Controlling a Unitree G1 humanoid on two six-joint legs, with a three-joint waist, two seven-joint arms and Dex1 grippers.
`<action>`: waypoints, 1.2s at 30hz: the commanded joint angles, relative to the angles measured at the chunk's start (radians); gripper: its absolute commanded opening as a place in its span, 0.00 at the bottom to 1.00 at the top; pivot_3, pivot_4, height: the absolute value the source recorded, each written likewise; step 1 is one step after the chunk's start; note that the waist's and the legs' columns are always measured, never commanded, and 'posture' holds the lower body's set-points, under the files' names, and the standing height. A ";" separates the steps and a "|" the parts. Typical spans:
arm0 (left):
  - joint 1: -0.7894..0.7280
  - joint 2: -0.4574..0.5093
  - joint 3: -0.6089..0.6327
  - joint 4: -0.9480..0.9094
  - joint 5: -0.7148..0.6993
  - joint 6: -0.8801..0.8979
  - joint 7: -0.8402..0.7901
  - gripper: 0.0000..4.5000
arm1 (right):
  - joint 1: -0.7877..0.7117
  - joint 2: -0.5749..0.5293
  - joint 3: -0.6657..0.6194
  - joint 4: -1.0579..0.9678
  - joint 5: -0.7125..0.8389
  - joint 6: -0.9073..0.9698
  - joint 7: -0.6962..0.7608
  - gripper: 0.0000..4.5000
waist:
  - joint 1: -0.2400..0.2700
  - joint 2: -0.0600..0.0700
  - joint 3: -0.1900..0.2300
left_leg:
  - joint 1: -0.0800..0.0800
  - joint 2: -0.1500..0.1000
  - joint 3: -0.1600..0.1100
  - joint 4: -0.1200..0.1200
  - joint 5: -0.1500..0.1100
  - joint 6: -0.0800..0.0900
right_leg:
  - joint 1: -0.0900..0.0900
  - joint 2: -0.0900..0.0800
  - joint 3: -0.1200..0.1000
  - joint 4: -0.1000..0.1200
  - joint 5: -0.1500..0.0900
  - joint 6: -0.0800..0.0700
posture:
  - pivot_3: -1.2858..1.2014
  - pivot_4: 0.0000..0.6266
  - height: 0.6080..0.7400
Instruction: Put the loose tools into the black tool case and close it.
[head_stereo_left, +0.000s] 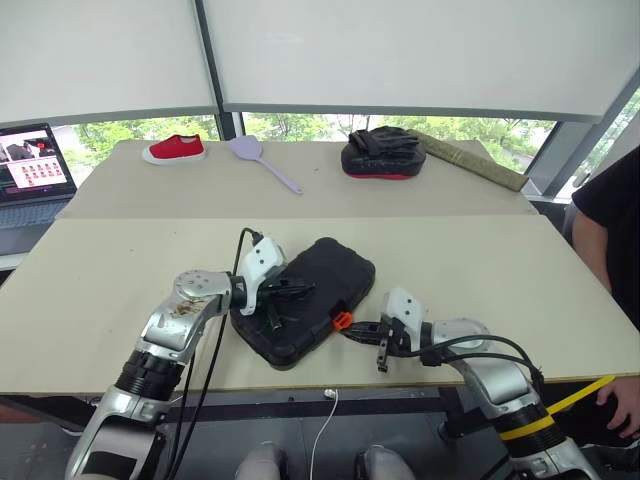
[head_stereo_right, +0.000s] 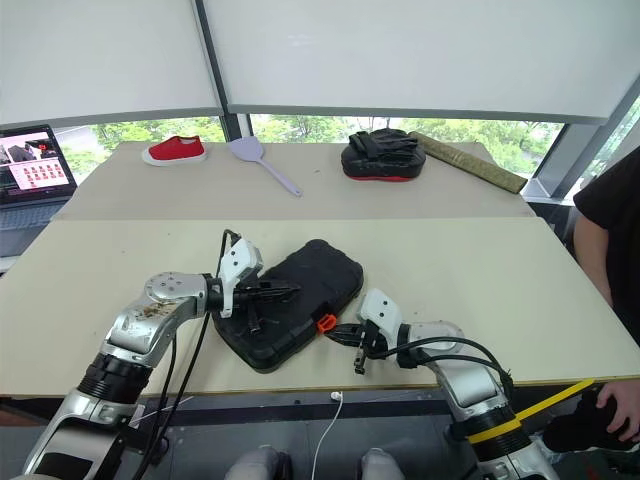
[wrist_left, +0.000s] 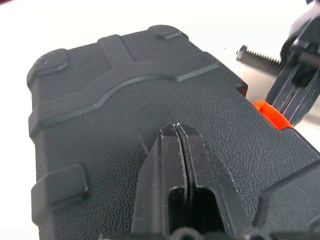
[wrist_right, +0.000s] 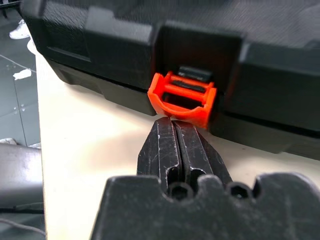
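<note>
Lid down under the closed, empty left gripper (wrist_left: 176, 131), closed right gripper (wrist_right: 175, 125) nudges orange latch (wrist_right: 183, 98) — push it home on the black tool case (head_stereo_left: 318, 285).

You're looking at a case (wrist_left: 150, 100) of matt black plastic with a fine pebbled grain and smooth raised ribs; its latch (wrist_right: 183, 98) is smooth orange plastic. The table (head_stereo_left: 470, 270) is matt and pale. At 12 o'clock, the mitt (head_stereo_left: 382, 152) looks like padded leather, and the shoe (head_stereo_left: 176, 149) is red cloth.
</note>
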 joint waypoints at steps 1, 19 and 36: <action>0.046 0.001 -0.108 0.048 0.052 0.067 -0.029 0.02 | -0.070 0.023 -0.043 -0.056 0.051 -0.042 0.011 0.00 | -0.001 0.000 0.000 | 0.000 0.000 0.000 0.000 0.000 0.000 | 0.000 0.000 0.000 0.000 0.000 0.000 | 0.52 0.24 1.00; 0.047 0.013 -0.131 0.032 0.049 0.136 -0.064 0.02 | -0.063 0.066 -0.098 -0.056 0.112 0.015 0.006 0.00 | -0.023 0.001 -0.002 | 0.002 0.001 -0.003 -0.002 0.000 0.000 | 0.000 0.001 0.000 0.000 0.000 -0.001 | 0.52 0.24 1.00; 0.312 0.181 0.407 -0.135 -0.265 -0.138 -0.201 0.76 | 0.209 -0.211 -0.377 -0.044 0.125 -0.270 0.117 0.65 | -0.022 -0.001 0.000 | 0.000 0.001 0.000 -0.016 0.001 0.003 | -0.005 0.002 0.001 -0.008 -0.004 -0.003 | 0.52 0.24 1.00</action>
